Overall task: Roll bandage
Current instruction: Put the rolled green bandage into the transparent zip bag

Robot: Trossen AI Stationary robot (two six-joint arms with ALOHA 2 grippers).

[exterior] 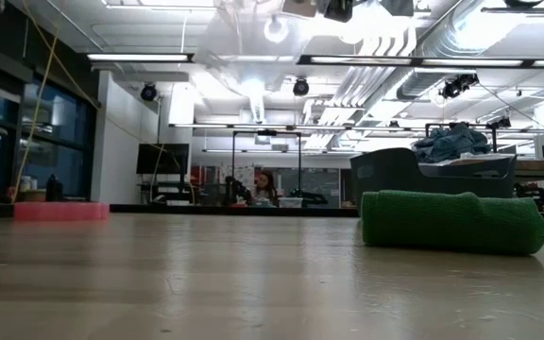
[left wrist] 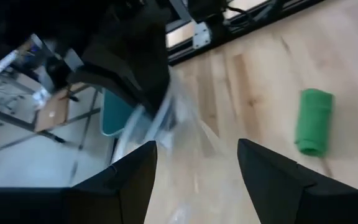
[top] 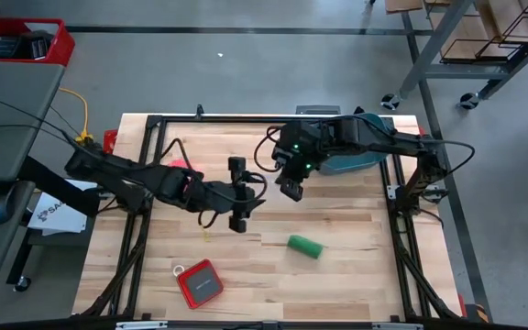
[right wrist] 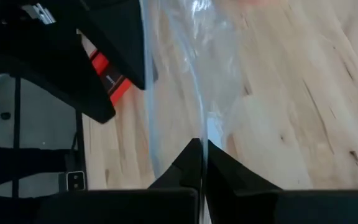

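Wooden slats of the bench (top: 337,275) fill most of what you see, w/ a workshop hall beyond in the low view and a person far back there. Your right pincer (right wrist: 202,163) has its tips pressed together on a sheet of clear plastic film (right wrist: 185,68), prob. a bag, which hangs taut away from it; it sits over the bench's middle, a bit toward the far edge. Your left pincer (left wrist: 197,163) faces it from the other side, fingers part open w/ nothing between them, the film just ahead of the gap, so it looks lined up to take the other edge and pull the bag open. That's my read, not certain. Farther out, the bandage (top: 304,246) lies on the bench nearer the front edge, apart from both pincers, already a stubby green cylinder resting on its side. From above, its long axis runs roughly left-right w/ a slight tilt, right end a touch closer to the front. Low view shows it flat on the wood, in front of the teal tub (top: 351,161) at the back right. A red case (top: 199,282) sits near the front left, well apart from the roll.
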